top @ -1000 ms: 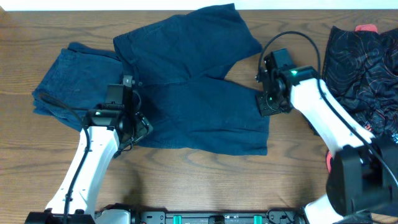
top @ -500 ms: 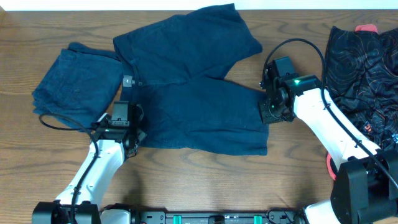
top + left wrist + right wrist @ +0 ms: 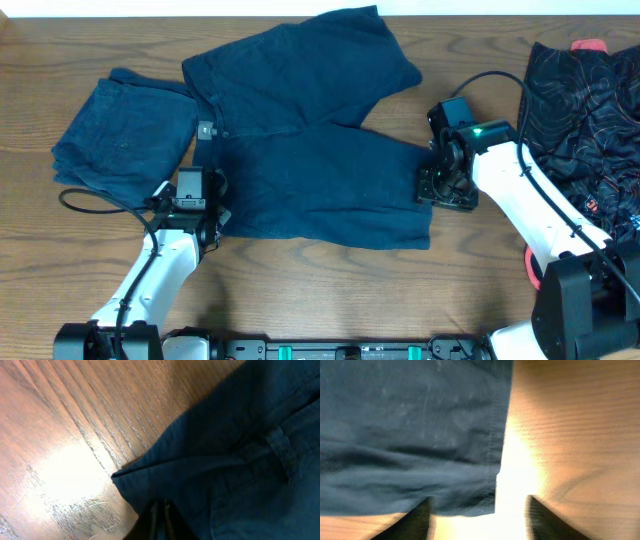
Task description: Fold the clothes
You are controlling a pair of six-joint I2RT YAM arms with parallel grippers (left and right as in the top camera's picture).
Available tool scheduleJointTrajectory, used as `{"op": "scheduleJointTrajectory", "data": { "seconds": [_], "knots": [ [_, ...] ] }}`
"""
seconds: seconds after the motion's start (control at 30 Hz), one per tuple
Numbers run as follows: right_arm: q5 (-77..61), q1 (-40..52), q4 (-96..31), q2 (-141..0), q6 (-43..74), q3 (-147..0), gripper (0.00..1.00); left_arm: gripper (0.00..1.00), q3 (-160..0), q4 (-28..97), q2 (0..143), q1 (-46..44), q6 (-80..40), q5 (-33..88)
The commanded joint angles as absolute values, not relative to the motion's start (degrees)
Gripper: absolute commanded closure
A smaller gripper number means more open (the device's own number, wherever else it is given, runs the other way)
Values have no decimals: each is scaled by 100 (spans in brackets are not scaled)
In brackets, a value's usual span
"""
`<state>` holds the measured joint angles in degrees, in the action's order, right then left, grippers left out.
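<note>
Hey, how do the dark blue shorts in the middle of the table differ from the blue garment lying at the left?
The shorts lie spread open with both legs showing, while the folded garment is gathered into a compact stack. The shorts cover far more of the table than the folded garment does. The shorts look a darker navy; the folded garment is a slightly lighter, faded blue. Both are blue cloth resting on the wood.

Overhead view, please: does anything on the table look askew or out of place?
The dark blue shorts lie splayed, legs angled apart, and the patterned garment at the right edge is a crumpled heap. Nothing looks spilled or damaged.
</note>
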<state>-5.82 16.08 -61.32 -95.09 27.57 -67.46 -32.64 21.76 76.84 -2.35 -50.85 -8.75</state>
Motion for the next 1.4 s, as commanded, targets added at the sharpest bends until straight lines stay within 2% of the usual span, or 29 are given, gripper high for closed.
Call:
{"op": "scheduleJointTrajectory", "data": {
  "seconds": [0.0, 0.07, 0.2, 0.23, 0.3, 0.4, 0.7, 0.93, 0.97, 1.03, 1.37],
  "knots": [
    [-1076, 1695, -6348, -9430, 4329, -6718, 28, 94, -3242, 2169, 7714, -217, -4956, -620],
    [-1076, 1697, -6482, -9430, 4897, -6672, 32, 94, -3242, 2171, 7714, -217, -4838, -578],
    [-1035, 1776, -6423, -9430, 5492, -6447, 31, 93, -3242, 2298, 7714, -215, -4613, -408],
    [-1035, 1800, -6396, -9430, 5537, -6396, 31, 83, -3242, 2390, 7714, -217, -4611, -305],
    [-1024, 1848, -6342, -9430, 5577, -6324, 31, 51, -3242, 2602, 7714, -217, -4611, -250],
    [-1035, 1946, -6340, -9430, 5822, -6305, 30, 49, -3234, 2665, 7714, -215, -4613, -434],
    [-788, 2606, -5846, -9430, 7094, -5933, 33, 50, -3111, 2040, 7762, -215, -4556, -711],
    [-753, 2711, -5690, -9430, 7607, -5714, 41, 81, -3083, 1831, 8047, -215, -4458, -709],
    [-751, 2714, -5688, -9430, 7638, -5693, 42, 89, -3083, 1833, 8082, -217, -4458, -703],
    [-753, 2718, -5645, -9430, 7699, -5612, 42, 94, -3083, 1835, 8106, -217, -4458, -661],
    [-1087, 2718, -5096, -9430, 8014, -5043, 44, 93, -3098, 2220, 7693, -217, -3800, -639]
  ]
}}
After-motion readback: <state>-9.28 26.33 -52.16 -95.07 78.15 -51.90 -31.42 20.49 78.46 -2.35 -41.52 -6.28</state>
